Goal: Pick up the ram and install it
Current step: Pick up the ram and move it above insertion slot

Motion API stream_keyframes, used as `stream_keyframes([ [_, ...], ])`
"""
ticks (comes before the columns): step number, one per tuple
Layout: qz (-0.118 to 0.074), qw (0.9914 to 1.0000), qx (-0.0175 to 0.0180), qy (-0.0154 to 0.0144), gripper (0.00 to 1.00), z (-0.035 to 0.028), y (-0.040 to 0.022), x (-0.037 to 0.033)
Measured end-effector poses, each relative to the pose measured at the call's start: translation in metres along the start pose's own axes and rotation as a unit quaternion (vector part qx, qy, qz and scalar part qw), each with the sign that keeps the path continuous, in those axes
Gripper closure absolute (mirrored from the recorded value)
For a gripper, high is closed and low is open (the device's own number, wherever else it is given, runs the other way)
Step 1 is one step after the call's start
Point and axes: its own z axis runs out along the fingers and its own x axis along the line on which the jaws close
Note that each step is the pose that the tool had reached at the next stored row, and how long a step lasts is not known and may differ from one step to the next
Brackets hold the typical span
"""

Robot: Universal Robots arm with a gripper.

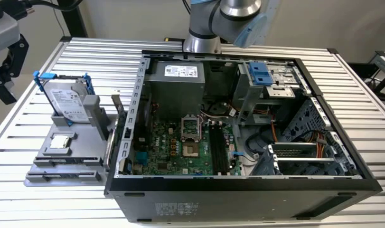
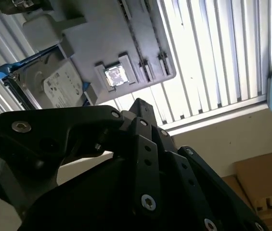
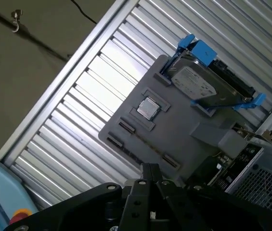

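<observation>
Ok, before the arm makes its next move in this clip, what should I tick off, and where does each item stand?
1. End effector empty: ok. It is shut with nothing between the fingertips in both wrist views.
2. End effector clear of the computer case: ok. It hangs at the exterior view's left, beyond the gray tray.
3. Position of the ram known: cannot tell. A thin upright piece stands between tray and case, but what it is remains unsure.
4. Black motherboard slots free: ok.
5. Case open from above: ok.
</observation>
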Motion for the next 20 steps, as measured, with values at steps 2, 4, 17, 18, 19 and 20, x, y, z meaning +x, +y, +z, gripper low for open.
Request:
stream_keyframes([
  [2, -0.002, 1.00000, 0.0000, 0.0003, 1.00, -0.0001, 0.0000, 0.0000],
  [4, -0.009, 0.99996, -0.0001, 0.0005, 1.00, -0.0001, 0.0000, -0.0001],
  [17, -0.112, 0.99368, -0.0019, 0.0049, 1.00, -0.0001, 0.0000, -0.0001],
  [18, -0.121, 0.99263, -0.0020, 0.0053, 1.00, -0.0001, 0.0000, -0.0001],
  [19, -0.130, 0.99151, -0.0022, 0.0056, 1.00, -0.0001, 0.0000, -0.0001],
  [20, -0.137, 0.99050, -0.0023, 0.0061, 1.00, -0.0001, -0.0001, -0.0001],
])
